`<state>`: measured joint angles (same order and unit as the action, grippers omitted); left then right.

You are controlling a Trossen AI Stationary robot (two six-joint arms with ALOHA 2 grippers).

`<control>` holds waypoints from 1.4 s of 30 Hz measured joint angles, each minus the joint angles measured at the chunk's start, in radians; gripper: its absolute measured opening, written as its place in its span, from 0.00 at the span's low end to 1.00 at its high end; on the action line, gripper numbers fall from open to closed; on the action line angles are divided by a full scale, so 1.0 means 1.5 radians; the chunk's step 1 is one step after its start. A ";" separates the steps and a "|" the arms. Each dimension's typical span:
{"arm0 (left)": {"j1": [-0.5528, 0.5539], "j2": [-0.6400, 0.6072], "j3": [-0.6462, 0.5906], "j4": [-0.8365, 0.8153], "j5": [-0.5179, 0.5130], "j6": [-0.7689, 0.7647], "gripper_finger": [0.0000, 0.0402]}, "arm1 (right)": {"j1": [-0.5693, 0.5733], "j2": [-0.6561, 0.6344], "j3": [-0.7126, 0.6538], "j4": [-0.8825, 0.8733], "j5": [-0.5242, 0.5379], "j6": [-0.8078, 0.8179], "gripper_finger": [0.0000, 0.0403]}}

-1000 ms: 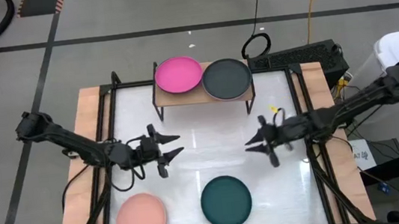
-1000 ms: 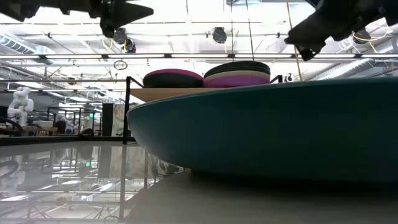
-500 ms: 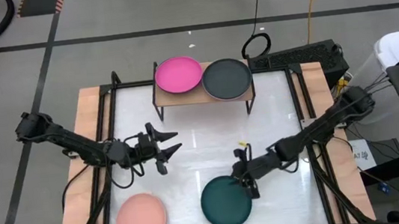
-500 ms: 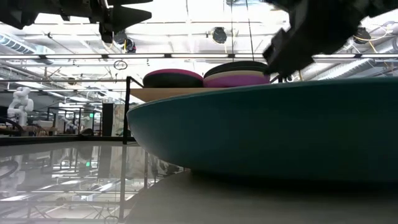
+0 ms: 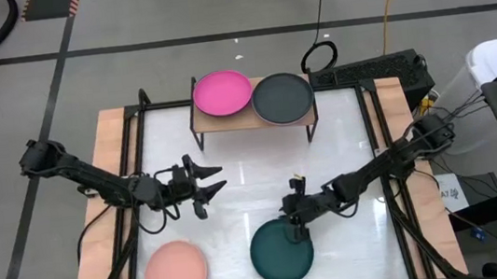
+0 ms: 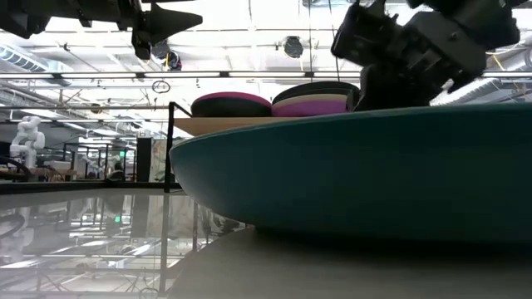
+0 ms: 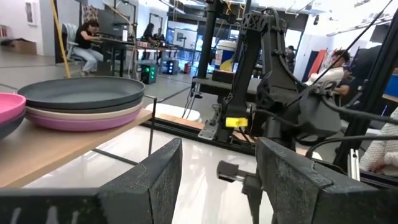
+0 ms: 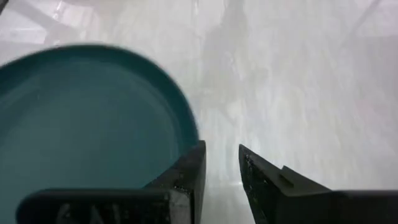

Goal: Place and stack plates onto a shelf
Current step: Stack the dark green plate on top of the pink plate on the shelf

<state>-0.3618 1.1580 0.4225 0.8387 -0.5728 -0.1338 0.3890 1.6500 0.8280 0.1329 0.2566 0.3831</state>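
Reaching low, the right tool (image 5: 295, 231) straddles the teal plate's (image 5: 281, 253) rim, fingers parted; left tool (image 5: 211, 183) hovers open, shelf (image 5: 251, 116) stacks ahead

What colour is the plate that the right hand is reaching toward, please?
Dark teal plate; the high view shows it best, beneath the right hand.

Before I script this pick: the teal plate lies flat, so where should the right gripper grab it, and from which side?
Probably at the rim, on the edge nearest the shelf. The teal plate lies flat on the table, so only its raised edge gives purchase. The right gripper hangs open there, one finger over the rim; coming down from above suits.
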 joint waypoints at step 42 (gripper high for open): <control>-0.027 -0.102 -0.001 -0.147 -0.032 0.080 0.52 | -0.122 -0.204 -0.001 -0.020 0.007 -0.062 0.00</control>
<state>-0.4018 1.0047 0.4217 0.6176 -0.6202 -0.0136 0.2067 1.3447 0.8265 0.1034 0.2678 0.2896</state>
